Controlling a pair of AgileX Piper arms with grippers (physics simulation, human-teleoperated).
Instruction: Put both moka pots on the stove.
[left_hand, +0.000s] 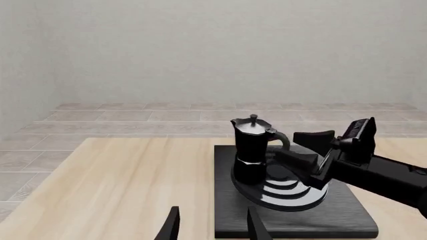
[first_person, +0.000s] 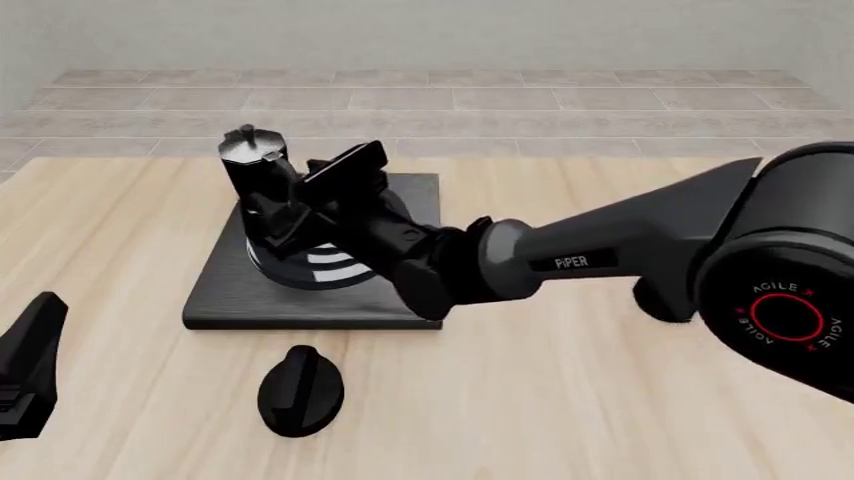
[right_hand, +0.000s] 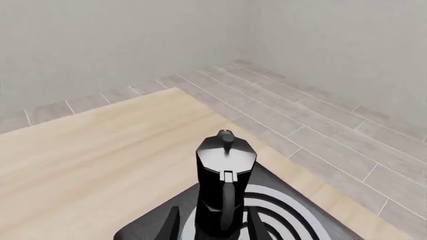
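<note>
One moka pot (first_person: 251, 175) stands upright on the burner rings of the stove (first_person: 227, 300), with its handle towards my right arm. It also shows in the left wrist view (left_hand: 252, 150) and the right wrist view (right_hand: 225, 170). My right gripper (first_person: 283, 225) is open, its fingers either side of the pot's handle and lower body with a gap showing. My left gripper (first_person: 34, 340) is open and empty, low at the table's near left, well short of the stove (left_hand: 333, 220). The second moka pot is mostly hidden behind my right arm.
A low black oval knob (first_person: 300, 388) lies on the table just in front of the stove. The right arm (first_person: 574, 260) stretches across the table from the right. The floor beyond the table's far edge is tiled.
</note>
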